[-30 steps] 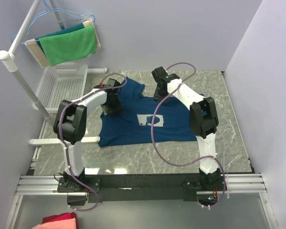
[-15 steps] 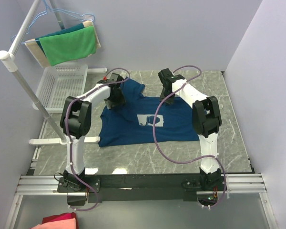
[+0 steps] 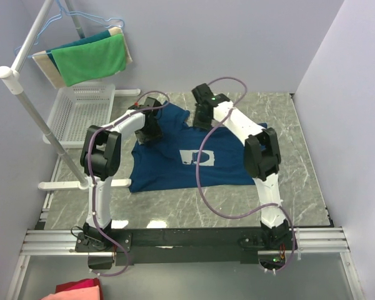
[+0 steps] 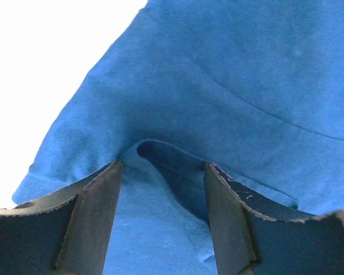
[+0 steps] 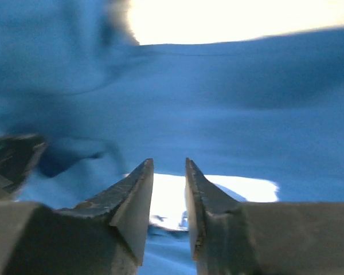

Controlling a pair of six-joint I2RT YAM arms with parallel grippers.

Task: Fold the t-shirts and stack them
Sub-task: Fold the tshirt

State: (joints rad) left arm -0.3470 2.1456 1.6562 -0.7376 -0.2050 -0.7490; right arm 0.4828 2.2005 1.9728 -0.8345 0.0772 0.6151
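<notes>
A navy t-shirt (image 3: 169, 172) with a pale square print (image 3: 197, 157) lies spread flat on the marble table (image 3: 300, 181). My left gripper (image 3: 149, 130) is down on its left shoulder, near the sleeve. In the left wrist view that gripper (image 4: 163, 166) is open, its fingers (image 4: 92, 217) straddling a raised fold of blue cloth (image 4: 178, 177). My right gripper (image 3: 202, 119) hovers over the shirt's far edge. In the right wrist view its jaws (image 5: 168, 161) stand a narrow gap apart with nothing between them, blue cloth (image 5: 246, 109) beyond.
A white basket (image 3: 81, 112) stands at the far left beside a white rack pole (image 3: 31, 106). A green cloth (image 3: 90, 59) hangs on the rack. A red and pink cloth (image 3: 75, 290) lies in front of the arm bases. Walls close in the table on three sides.
The right gripper swung left along the shirt's far edge, its jaws parting slightly. The left gripper moved only slightly at the left shoulder.
</notes>
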